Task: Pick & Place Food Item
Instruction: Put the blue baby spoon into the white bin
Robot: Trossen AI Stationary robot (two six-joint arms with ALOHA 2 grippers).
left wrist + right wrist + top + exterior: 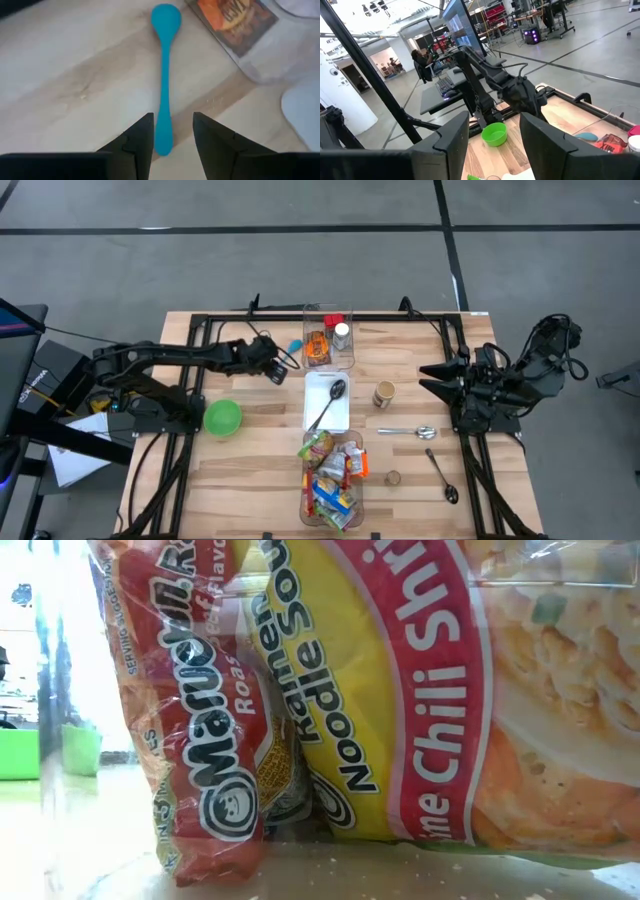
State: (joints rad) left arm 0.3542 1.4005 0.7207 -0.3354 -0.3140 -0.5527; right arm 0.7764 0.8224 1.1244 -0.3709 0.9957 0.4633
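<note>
LEFT TOOL (172, 132): parted, nothing held, handle of blue spoon (164, 75) straddled on bench (250, 470) | RIGHT TOOL (492, 132): parted, empty, parked at bench edge | FOOD: noodle packets (330, 475) in near bin | RISK: spoon, not food, may be grasped.

Overhead looking straight down, low view pressed against ramen packets (300, 740), left wrist view down on blue spoon, right wrist view forward, showing green bowl (494, 134)

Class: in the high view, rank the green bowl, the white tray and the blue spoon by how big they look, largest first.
1. white tray
2. green bowl
3. blue spoon, mostly hidden by the left gripper, so its full length is unsure here.
</note>
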